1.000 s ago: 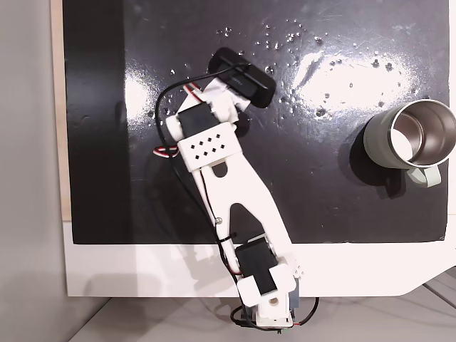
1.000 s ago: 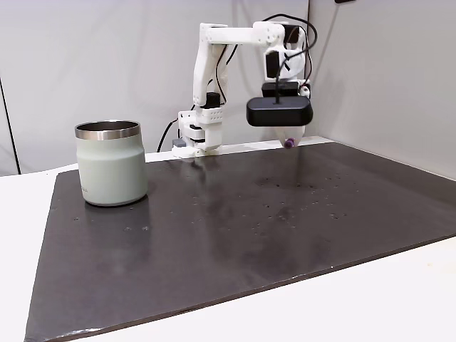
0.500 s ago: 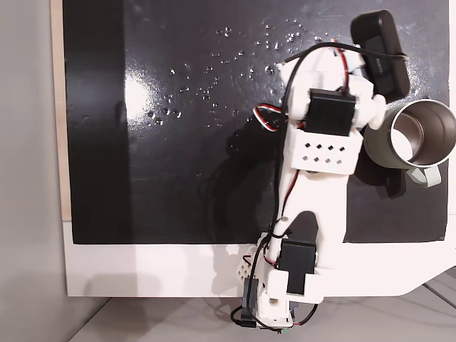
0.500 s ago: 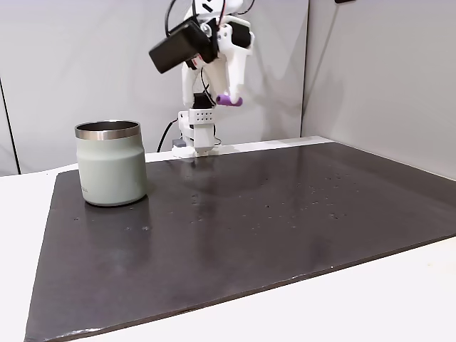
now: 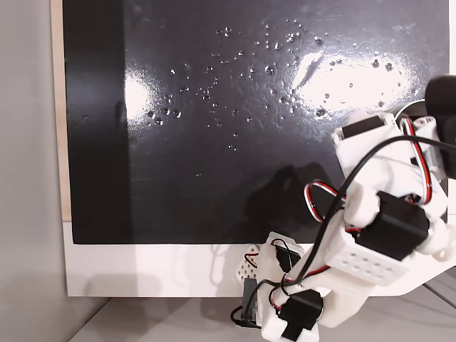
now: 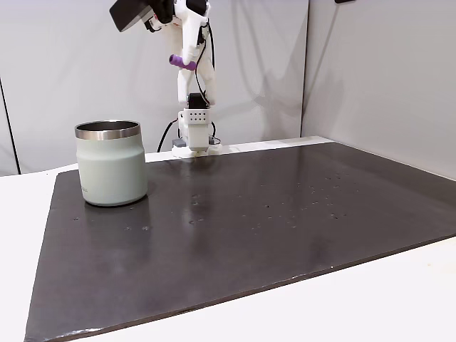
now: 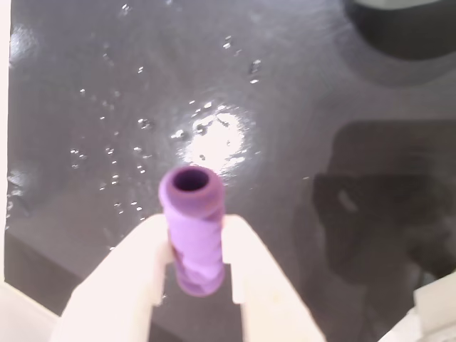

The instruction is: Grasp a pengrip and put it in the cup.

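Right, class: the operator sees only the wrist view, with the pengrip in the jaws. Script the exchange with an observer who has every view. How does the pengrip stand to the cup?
Operator: How high am I?
Observer: In a fixed view the pengrip hangs well above the rim of the cup.
Operator: Which side of it?
Observer: There it shows to the right of the cup.
Operator: Is the cup upright?
Observer: Yes, upright on the dark mat.
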`<action>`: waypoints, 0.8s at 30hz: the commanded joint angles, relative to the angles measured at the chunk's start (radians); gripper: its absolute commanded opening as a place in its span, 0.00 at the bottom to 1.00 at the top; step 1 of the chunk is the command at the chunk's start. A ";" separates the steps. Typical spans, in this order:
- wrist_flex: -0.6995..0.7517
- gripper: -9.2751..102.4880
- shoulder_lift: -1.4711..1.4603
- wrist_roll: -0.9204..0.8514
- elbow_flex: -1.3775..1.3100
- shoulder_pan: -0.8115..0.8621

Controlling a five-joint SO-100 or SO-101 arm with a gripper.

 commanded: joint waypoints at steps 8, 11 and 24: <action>-0.038 0.08 0.201 -0.256 0.120 0.296; -0.106 0.08 0.183 -0.276 0.120 0.362; -0.304 0.08 0.046 -0.308 0.104 0.472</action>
